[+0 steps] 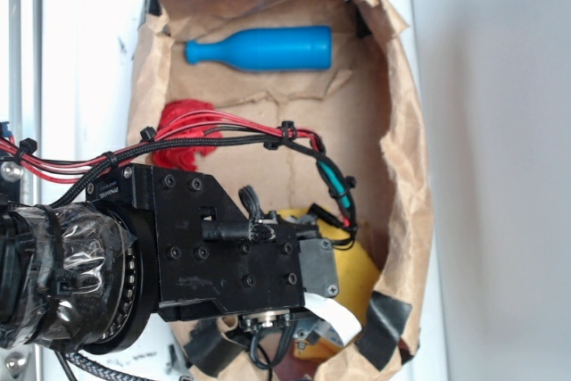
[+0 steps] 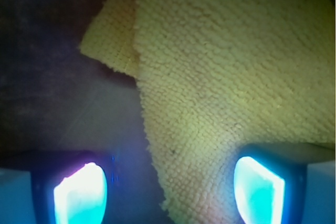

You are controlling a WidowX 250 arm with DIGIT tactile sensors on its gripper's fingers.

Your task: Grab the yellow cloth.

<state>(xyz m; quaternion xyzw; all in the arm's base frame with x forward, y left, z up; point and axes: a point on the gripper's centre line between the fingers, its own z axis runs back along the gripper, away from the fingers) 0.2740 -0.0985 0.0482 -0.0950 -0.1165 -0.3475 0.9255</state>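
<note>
So in the wrist view the claw (image 2: 170, 190) is spread wide apart, nothing pinched. Both fingertips (image 2: 81, 192) glow a washed-out cyan at the bottom of the frame, one on each side. The yellow cloth (image 2: 226, 82) is right under it and fills most of that shot. Its terry loops are easy to see, and a narrow lower corner of it runs down into the gap between the fingertips, closer to the right-hand one in the picture. A smaller flap sticks out past the main sheet toward the upper left, with a fuzzy frayed edge. Whether the tips actually touch the fabric, I can't tell from here. To the left of the cloth the surface is just dark and blurry.

From the exterior camera the black arm body covers most of the action, so only a slice of the yellow cloth (image 1: 357, 269) peeks out from behind the wrist hardware, down in the near end of a crumpled brown paper liner (image 1: 406, 131). The claw itself is hidden in that view.

Further out from the claw, a small red wad (image 1: 183, 127) sits partly behind the red and black cable bundle (image 1: 223, 137). Farthest away, at the other end of the paper, a blue bottle (image 1: 263, 48) lies on its side, well apart from the cloth. White tabletop (image 1: 500, 176) shows beyond the paper.
</note>
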